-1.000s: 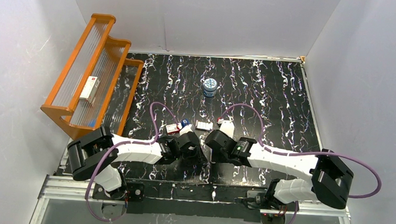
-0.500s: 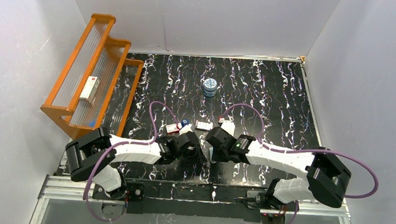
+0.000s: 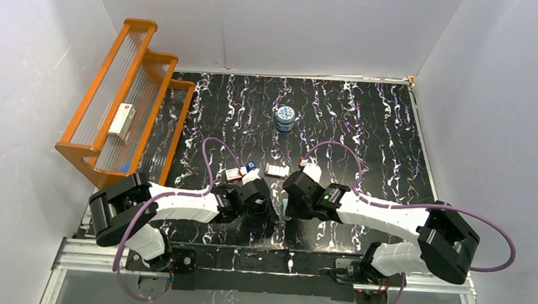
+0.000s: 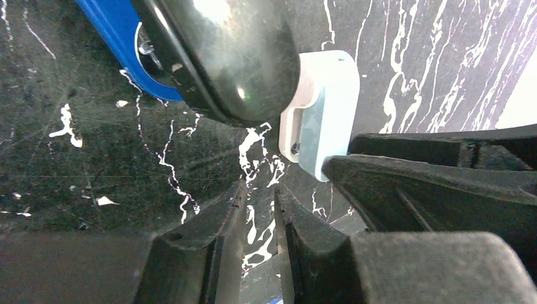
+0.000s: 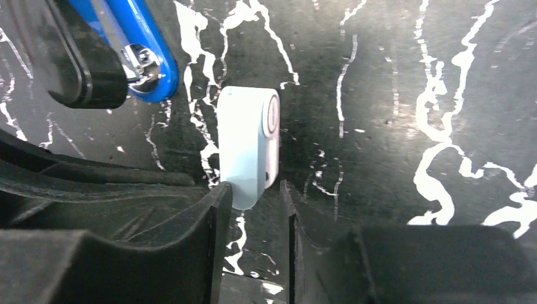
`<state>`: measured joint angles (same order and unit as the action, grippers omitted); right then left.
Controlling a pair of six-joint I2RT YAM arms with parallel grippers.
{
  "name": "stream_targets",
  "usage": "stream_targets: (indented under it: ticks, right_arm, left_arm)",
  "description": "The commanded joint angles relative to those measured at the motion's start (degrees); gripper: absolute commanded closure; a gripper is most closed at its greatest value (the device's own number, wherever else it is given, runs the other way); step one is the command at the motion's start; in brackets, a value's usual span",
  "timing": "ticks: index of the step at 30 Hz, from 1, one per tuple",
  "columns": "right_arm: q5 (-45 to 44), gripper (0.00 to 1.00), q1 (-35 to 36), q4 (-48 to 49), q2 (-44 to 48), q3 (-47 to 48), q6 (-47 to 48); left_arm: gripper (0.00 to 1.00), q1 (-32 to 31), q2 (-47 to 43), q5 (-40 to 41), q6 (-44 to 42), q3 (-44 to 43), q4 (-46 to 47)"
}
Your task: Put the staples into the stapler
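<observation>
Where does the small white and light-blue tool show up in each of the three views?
Top external: partly visible, between the two grippers.
Left wrist: the tool sits upper centre-right, beside the black end of the stapler.
Right wrist: the tool is at centre, right of the stapler.
Shared landmark: the blue stapler, upper left in both wrist views.

Blue, black-ended stapler (image 5: pixel 149 44) just beside small red-and-white staples (image 3: pixel 234 173).
</observation>
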<state>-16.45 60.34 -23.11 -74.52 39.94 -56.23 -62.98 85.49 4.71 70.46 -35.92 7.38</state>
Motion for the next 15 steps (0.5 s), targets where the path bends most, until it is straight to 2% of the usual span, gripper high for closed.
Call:
stream_targets:
  ticks: [1, 5, 15]
  right_arm:
    - [-6.6, 0.54, -0.7, -10.6, 1.6, 3.0, 3.6]
    - [-7.5, 0.45, -1.5, -11.3, 1.6, 8.0, 7.2]
    - [-0.5, 0.45, -1.5, -11.6, -4.0, 11.2, 11.6]
  left_arm:
    - [0.78, -0.3, -2.2, 3.2, -0.9, -0.3, -2.3]
    - [0.78, -0.3, -2.4, 3.8, -0.9, -0.6, -3.1]
    - [0.78, -0.3, -4.9, 5.2, 0.2, 1.1, -3.9]
